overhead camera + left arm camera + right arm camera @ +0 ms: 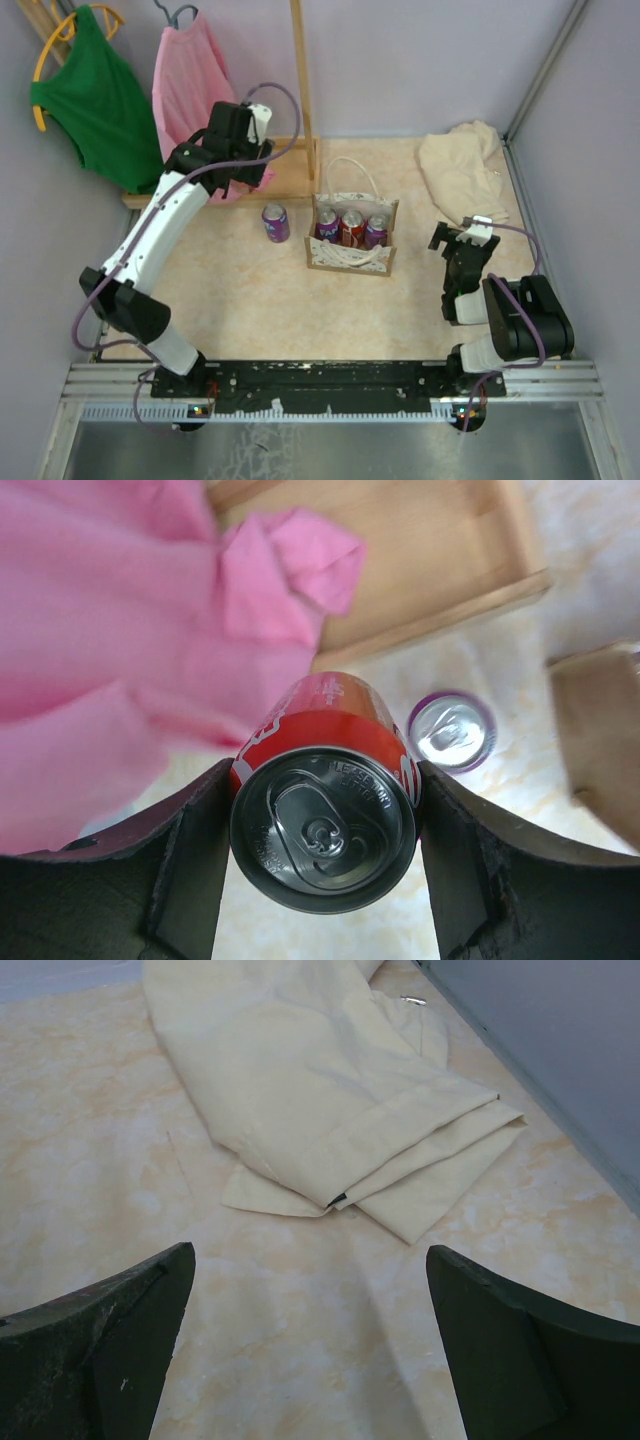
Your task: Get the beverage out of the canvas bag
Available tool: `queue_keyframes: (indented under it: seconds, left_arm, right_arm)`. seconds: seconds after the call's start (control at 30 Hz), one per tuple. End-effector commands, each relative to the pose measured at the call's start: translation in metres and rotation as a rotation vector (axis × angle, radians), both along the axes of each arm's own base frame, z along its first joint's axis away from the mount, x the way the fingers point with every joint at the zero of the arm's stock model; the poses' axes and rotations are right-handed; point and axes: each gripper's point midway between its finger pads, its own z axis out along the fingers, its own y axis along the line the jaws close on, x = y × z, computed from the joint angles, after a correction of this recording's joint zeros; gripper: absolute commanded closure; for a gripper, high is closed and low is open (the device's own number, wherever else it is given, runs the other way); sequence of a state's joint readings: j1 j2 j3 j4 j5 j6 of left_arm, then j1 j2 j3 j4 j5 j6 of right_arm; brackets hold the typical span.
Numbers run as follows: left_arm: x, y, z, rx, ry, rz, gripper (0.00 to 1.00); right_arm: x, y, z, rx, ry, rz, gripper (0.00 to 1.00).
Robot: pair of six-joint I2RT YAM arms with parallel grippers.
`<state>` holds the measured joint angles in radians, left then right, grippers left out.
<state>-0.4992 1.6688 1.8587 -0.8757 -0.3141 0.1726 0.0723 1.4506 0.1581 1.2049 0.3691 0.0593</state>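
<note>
Now grips a red can (325, 830) in the left gripper (322, 790), jaws partly open around it, up by the far left corner of the table (250, 300) (next to a pink shirt (120, 630)). Out of the canvas bag (350, 260) at mid-table, not yet put down. Leaves three cans (351, 228) inside. Keeps the right gripper (308, 1260) wide open, empty.

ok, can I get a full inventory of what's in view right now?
canvas bag: 1, beige with white rope handles, mid-table
cans in the bag: 3, purple, red, purple, upright in a row
purple can: 1, purple, standing on the table left of the bag
red can: 1, red, between the left gripper's fingers
cream cloth: 1, cream, folded, far right
pink garment: 1, pink, hanging at the back
green garment: 1, green, yellow hanger, back left
wooden rack: 1, light wood, back
left gripper: 1, black, clamped on the red can
right gripper: 1, black, open, near the cream cloth
</note>
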Motion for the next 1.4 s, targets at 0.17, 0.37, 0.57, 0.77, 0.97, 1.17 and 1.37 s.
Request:
queue_keyframes:
  seconds: [0.17,0.37,0.57,0.77,0.97,1.17,1.37]
  left_arm:
    - [-0.008,0.058,-0.042,-0.104,0.003,0.155,1.0]
    - [-0.019,0.071,-0.098,-0.157,0.049,0.216,1.0]
    - [-0.018,0.069,-0.125,-0.216,0.002,0.245,1.0]
    - [-0.01,0.079,-0.136,-0.221,-0.035,0.328,1.0]
    - [0.001,0.084,-0.151,-0.259,-0.038,0.356,1.0]
    - [0.011,0.084,-0.165,-0.276,-0.012,0.357,1.0]
    - [0.014,0.082,-0.182,-0.275,0.045,0.361,1.0]
  right_arm:
    - [0.005,0.0,0.014,-0.008,-0.051,-0.007,0.01]
    - [0.005,0.0,0.014,-0.008,-0.051,-0.008,0.01]
    - [0.005,0.0,0.015,-0.008,-0.052,-0.008,0.01]
    - [0.005,0.0,0.015,-0.009,-0.051,-0.007,0.01]
    - [0.005,0.0,0.014,-0.008,-0.051,-0.008,0.01]
    - [0.005,0.0,0.014,-0.008,-0.051,-0.008,0.01]
    - [0.005,0.0,0.014,-0.008,-0.051,-0.007,0.01]
